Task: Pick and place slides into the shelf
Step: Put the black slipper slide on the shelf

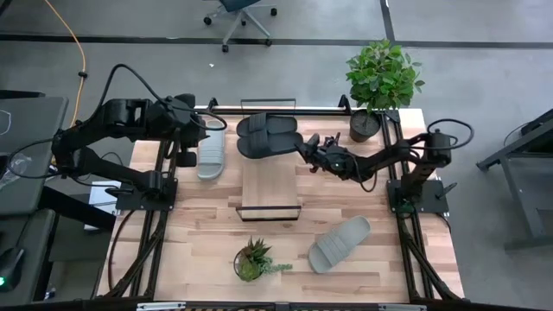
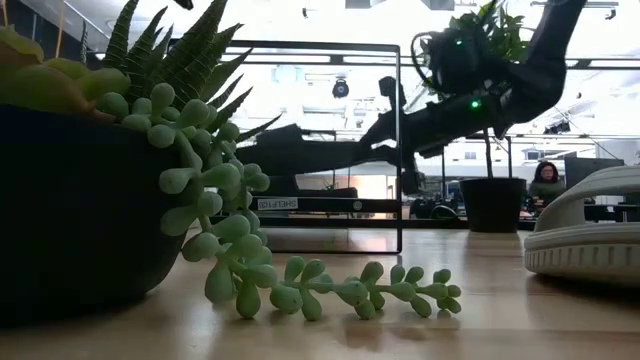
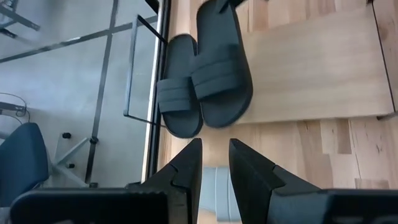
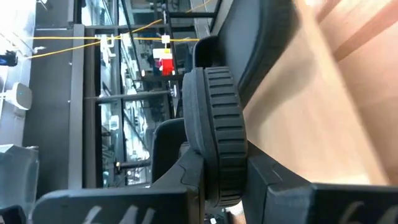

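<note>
My right gripper (image 1: 304, 144) pinches the heel edge of a black slide (image 1: 270, 143), ribbed sole visible between my fingers, holding it over the far end of the shelf (image 1: 270, 186), just beside the second black slide (image 1: 268, 125) already there. Its long axis lies across the light-wood board. My left gripper (image 1: 200, 136), fingers nearly closed, hovers over a grey slide (image 1: 211, 153) beside the shelf; another grey slide (image 1: 340, 243) lies well apart.

Leafy plant (image 1: 383, 76); succulent (image 1: 254, 259); chair (image 1: 240, 15)
</note>
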Robot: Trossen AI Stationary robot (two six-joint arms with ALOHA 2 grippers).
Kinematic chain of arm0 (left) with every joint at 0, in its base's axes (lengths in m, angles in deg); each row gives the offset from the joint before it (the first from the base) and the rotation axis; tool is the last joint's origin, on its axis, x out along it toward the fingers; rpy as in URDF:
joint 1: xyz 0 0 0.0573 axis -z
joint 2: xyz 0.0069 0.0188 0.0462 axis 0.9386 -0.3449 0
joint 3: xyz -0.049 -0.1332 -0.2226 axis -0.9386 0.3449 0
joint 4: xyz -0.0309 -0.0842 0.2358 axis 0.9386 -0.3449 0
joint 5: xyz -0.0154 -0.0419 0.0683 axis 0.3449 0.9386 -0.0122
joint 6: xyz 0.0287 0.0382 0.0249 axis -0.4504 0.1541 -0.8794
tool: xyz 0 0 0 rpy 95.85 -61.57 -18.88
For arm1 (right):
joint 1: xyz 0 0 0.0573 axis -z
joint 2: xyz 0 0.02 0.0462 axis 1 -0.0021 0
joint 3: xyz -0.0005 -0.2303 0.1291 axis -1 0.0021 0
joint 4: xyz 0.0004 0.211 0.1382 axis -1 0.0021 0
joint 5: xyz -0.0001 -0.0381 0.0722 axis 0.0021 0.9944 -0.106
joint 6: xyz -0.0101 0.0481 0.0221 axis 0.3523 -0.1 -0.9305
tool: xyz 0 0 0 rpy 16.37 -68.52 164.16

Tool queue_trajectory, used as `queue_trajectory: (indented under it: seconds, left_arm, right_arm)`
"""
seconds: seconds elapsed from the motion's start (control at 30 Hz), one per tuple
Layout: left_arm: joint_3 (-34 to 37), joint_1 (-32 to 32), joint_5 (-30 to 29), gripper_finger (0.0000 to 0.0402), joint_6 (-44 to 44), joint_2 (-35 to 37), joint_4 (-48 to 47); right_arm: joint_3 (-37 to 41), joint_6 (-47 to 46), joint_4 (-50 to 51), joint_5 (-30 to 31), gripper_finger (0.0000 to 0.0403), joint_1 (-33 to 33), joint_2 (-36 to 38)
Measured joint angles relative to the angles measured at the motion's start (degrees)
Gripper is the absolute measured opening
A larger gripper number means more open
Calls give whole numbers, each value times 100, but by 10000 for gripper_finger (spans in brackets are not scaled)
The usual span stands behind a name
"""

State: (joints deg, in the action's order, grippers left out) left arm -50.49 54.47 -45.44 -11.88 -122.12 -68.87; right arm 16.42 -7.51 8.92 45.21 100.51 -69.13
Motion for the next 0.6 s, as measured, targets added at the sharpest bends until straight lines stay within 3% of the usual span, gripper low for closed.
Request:
queue_trajectory:
  seconds: [0.3,0.6]
  left_arm:
    - [0,0,37,69,4,2,75]
    - [0,0,208,69,22,2,63]
  right_arm:
    - [-495,-6,37,-368,39,223,-526]
    - [-493,-64,176,-248,39,214,-559]
